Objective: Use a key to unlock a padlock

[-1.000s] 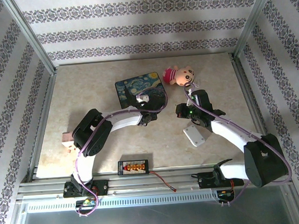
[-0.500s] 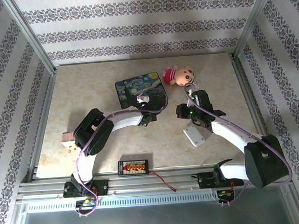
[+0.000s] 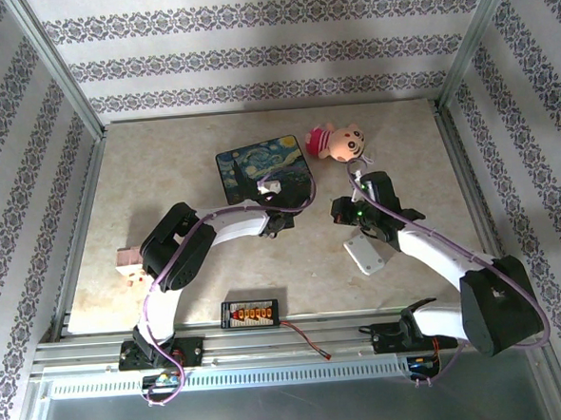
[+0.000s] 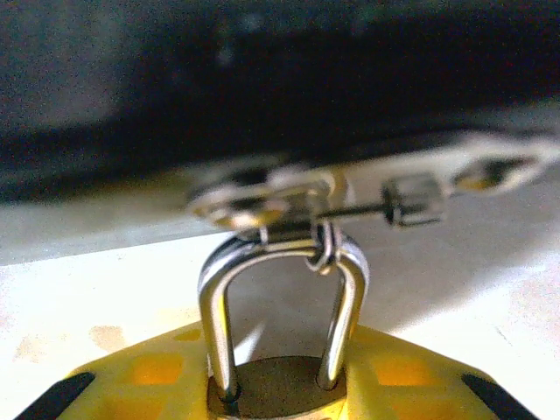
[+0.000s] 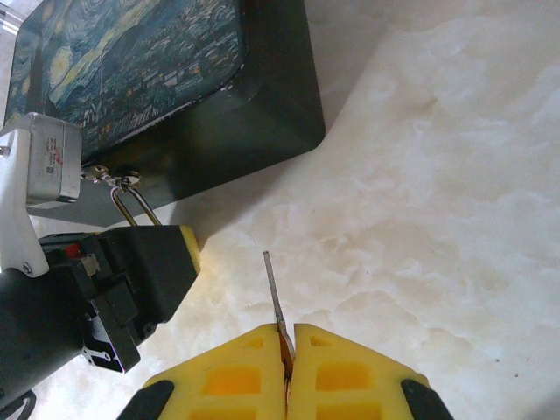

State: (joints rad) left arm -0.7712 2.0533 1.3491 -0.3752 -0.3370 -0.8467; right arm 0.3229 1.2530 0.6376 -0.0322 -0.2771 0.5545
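Beige marble-look table (image 3: 164, 169), patterned wallpaper walls (image 3: 252, 55) around it. Starry Night print case (image 3: 249, 164) lies flat at far centre, with dark sides. Pink plush doll (image 3: 338, 143) just right of it. White rectangular block (image 3: 366, 255) right of centre. Black board with red-yellow ports (image 3: 252, 313) at near edge, red-black wire (image 3: 307, 339) running right from it. Pinkish block (image 3: 128, 265) at left edge.

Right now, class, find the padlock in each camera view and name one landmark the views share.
Top external: too small to make out, at the left gripper beside the Starry Night box.
Left wrist: padlock bottom centre, shackle upward, between the yellow fingers.
Right wrist: upper left, shackle rising from the left gripper.
Shared landmark: the box's dark side wall.
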